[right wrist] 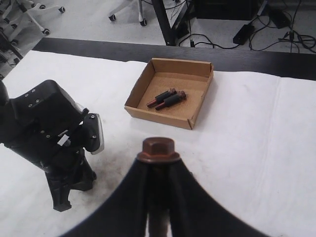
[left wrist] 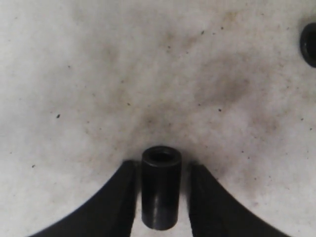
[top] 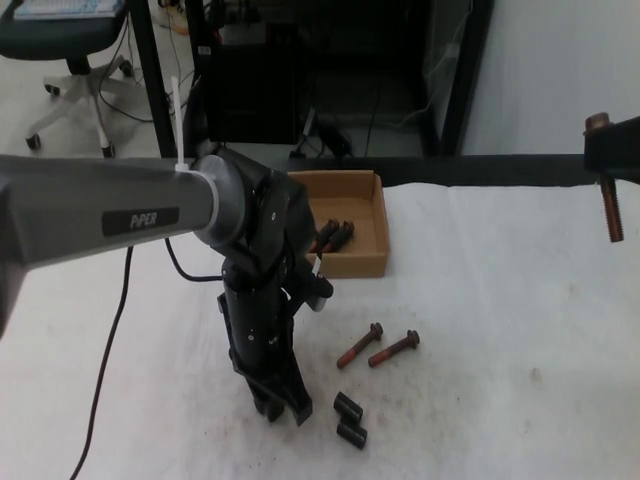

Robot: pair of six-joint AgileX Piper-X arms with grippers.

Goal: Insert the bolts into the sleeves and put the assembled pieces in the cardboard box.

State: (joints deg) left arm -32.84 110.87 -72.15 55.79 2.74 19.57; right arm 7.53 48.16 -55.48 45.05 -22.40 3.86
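Note:
My left gripper (left wrist: 161, 170) is down at the white bench, open, with a black sleeve (left wrist: 160, 192) lying between its fingers and a thin gap on each side. In the high view that gripper (top: 285, 405) stands left of two more black sleeves (top: 347, 405) (top: 351, 434). Two rusty bolts (top: 360, 345) (top: 393, 348) lie loose nearby. My right gripper (right wrist: 158, 165) is shut on a rusty bolt (right wrist: 158, 147), held high at the bench's right edge (top: 611, 215). The cardboard box (top: 372, 262) holds two assembled pieces (top: 333, 236).
The box (right wrist: 197, 106) sits at the back of the white cloth, near the bench's dark far edge. The left arm's dark body (right wrist: 47, 131) stands left of the box and the loose parts. Another sleeve (left wrist: 309, 44) lies ahead of the left gripper. Office chairs and cables fill the floor behind.

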